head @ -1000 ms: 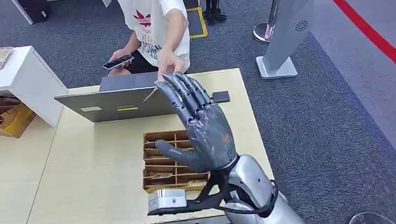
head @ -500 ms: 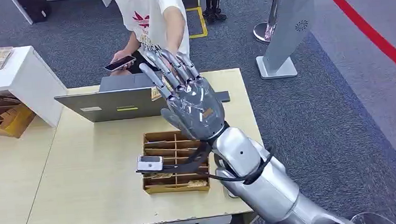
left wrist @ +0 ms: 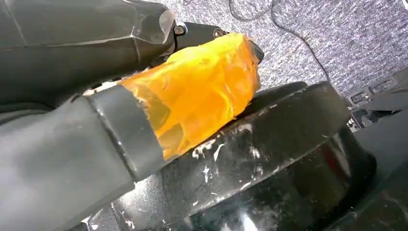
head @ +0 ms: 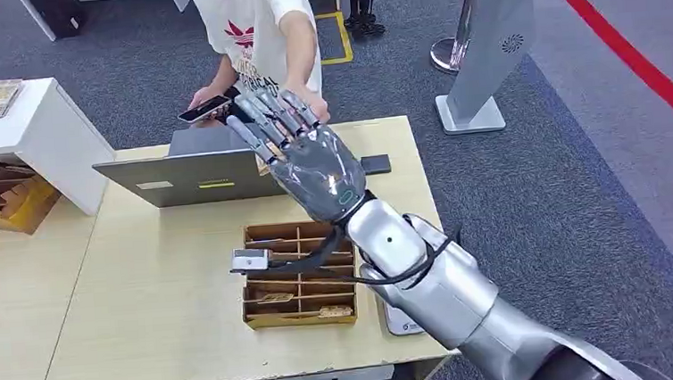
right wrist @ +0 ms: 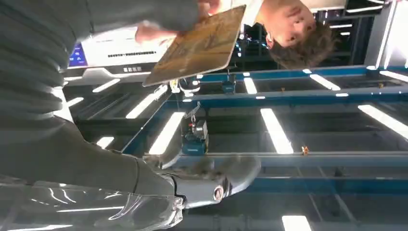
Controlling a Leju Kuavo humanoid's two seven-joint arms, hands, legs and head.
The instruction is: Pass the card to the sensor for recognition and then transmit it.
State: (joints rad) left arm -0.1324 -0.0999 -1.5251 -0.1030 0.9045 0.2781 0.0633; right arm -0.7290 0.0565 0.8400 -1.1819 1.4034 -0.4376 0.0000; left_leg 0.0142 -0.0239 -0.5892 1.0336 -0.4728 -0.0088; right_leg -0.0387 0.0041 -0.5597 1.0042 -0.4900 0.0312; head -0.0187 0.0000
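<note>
My right hand [head: 299,152] reaches out over the far edge of the table [head: 143,293] toward a seated person [head: 259,25], its fingers stretched straight. A tan card [right wrist: 197,43] sits between my thumb and fingers [right wrist: 120,12], and the person's fingers [right wrist: 149,33] grip it at its edge. A sliver of the card [head: 262,166] shows beside my palm in the head view. The small black sensor [head: 376,163] lies on the table right of my hand. My left hand [left wrist: 72,144] hangs low with an orange-taped tip; I cannot make out its grasp.
An open grey laptop [head: 189,178] stands at the table's far side. A wooden divided box [head: 299,277] with cards sits under my forearm. The person's other hand holds a phone [head: 202,108]. A white cabinet [head: 29,131] stands at the left and a sign stand [head: 484,54] at the far right.
My right arm has stretched forward and left, and the hand has tipped forward, toward the person. The person's hand stays at my fingertips with the card.
</note>
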